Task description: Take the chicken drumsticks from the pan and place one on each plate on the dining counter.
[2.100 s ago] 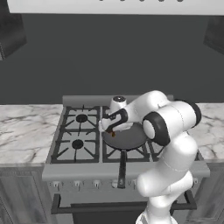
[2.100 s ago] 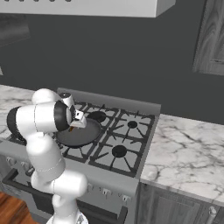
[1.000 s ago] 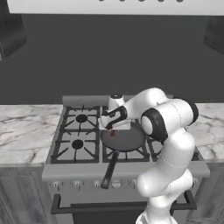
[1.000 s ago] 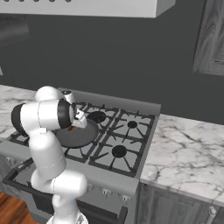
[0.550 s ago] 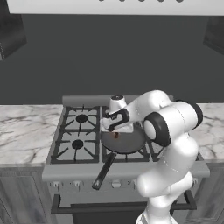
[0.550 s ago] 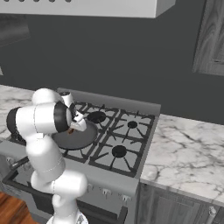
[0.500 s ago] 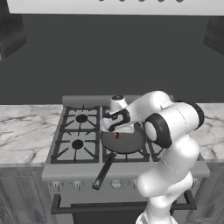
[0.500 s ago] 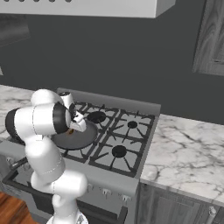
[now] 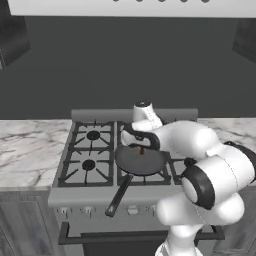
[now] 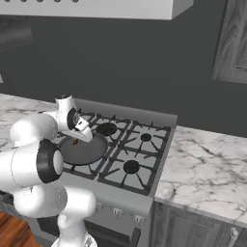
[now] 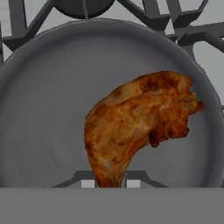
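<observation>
Glossy reddish-brown chicken drumstick [image 11: 138,122] sits large in the hand view, curved, narrow bone end toward the bottom edge, fat meaty end up and to the right. Its thin end sits between the two small pale finger tips [image 11: 88,183] of the two-finger gripper [image 11: 110,183], which close narrowly on either side of it; gripping it, as far as this view shows. Behind the drumstick is the floor of the round dark grey shallow frying pan [image 11: 43,109], rim curving across the top, black burner grate bars [image 11: 26,30] beyond the rim. Whether the meat touches the pan floor or is lifted off cannot be told from here.

Left base view gives the wider layout: pan [image 9: 142,162] on the front middle burner area of the grey gas stove [image 9: 90,155], long straight black handle [image 9: 119,196] pointing toward the front edge and a bit left, overhanging the knob panel. Gripper [image 9: 142,148] points down over the back part of the pan; a small reddish speck of the drumstick [image 9: 143,150] shows under it. Fingers too small to judge here. White-and-grey veined marble counter [image 9: 27,150] flanks the stove on the left.

Right base view shows the same from the other side: pan [image 10: 86,150] on the near middle burner, orange bit of drumstick [image 10: 75,142] just under the white hand, gripper [image 10: 76,139] tilted down at it. Marble counter [image 10: 207,169] on the right, dark wood wall cabinet [image 10: 231,43] above it, pale range hood [image 10: 96,7] across the top.
</observation>
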Robot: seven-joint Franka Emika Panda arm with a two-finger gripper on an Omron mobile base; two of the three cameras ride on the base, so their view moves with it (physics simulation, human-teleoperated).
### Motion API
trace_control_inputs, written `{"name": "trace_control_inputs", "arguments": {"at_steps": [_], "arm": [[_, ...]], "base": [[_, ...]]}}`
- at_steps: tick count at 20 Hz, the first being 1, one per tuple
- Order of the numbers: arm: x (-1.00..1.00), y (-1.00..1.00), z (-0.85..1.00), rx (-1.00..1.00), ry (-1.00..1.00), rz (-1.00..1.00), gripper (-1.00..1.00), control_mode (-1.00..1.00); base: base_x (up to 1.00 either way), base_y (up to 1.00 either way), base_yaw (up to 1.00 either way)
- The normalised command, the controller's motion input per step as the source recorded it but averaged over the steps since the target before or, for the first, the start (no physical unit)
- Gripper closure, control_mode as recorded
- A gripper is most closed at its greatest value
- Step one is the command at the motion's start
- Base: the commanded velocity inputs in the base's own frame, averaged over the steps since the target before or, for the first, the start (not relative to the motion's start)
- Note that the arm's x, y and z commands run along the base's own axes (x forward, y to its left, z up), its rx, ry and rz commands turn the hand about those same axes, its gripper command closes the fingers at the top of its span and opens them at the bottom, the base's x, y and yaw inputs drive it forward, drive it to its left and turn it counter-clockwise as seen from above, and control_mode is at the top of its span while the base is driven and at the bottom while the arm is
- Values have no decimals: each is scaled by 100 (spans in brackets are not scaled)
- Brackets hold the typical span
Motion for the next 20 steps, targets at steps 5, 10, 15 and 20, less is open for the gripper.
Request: {"name": "trace_control_inputs", "arguments": {"at_steps": [5, 10, 15, 20], "arm": [[-46, 0, 50, -2, 1, 14, 100, -100], [-64, 0, 24, 1, -1, 24, 100, -100], [-55, 0, 17, 0, -2, 18, 100, -100], [-16, 0, 2, -1, 1, 6, 100, -100]], "base": [[0, 0, 0], [0, 0, 0], [0, 0, 0], [0, 0, 0]]}}
